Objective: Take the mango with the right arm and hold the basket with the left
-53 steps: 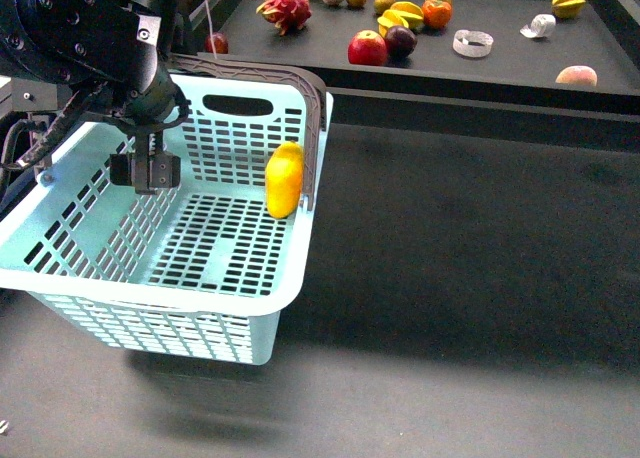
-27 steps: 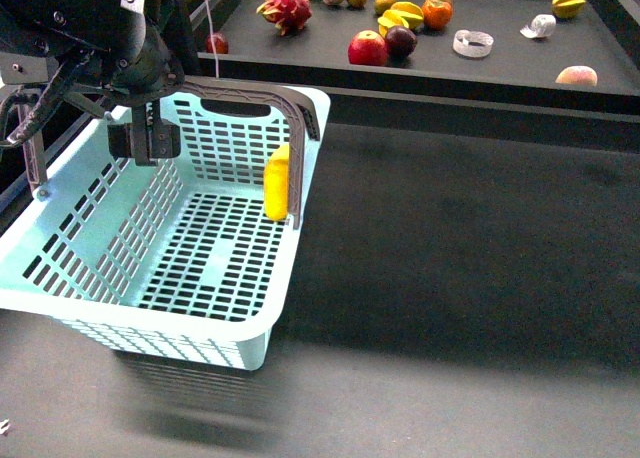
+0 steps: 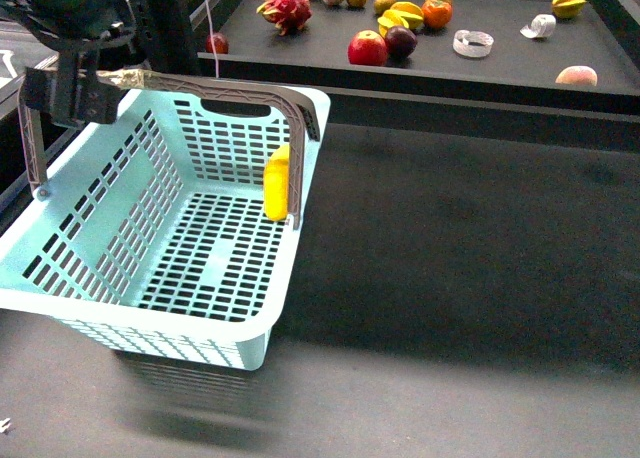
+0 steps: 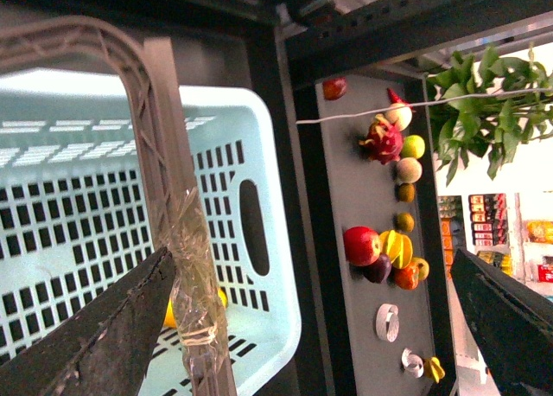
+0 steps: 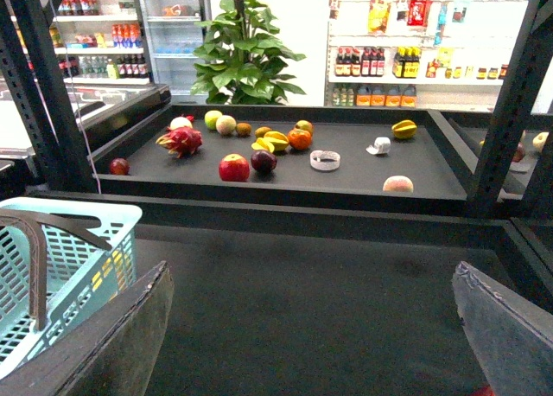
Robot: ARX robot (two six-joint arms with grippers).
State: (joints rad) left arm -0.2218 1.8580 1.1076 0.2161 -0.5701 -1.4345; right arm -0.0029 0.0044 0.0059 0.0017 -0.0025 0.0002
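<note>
The left gripper (image 3: 75, 96) sits at the upper left of the front view, its fingers on the raised grey-brown handle (image 3: 250, 90) of the basket (image 3: 60, 240), at a section wrapped in clear tape. In the left wrist view one dark finger (image 4: 95, 327) lies against the taped handle while the other stands far off, so the jaws are spread wide and only touch the handle, not clamp it.

The basket rests on the dark table (image 3: 450, 278), with its far end toward the shelf. The mango (image 3: 277, 183) is inside the basket, standing on end against the right-hand wall, just behind the handle's upright post.

The dark shelf (image 3: 500, 63) behind the basket carries a dragon fruit (image 3: 285, 10), a red apple (image 3: 367, 49) and a star fruit (image 3: 568, 3), all well apart from the basket.

The right gripper (image 5: 311, 327) appears only in the right wrist view; its two fingers are spread wide over bare table, holding nothing.
</note>
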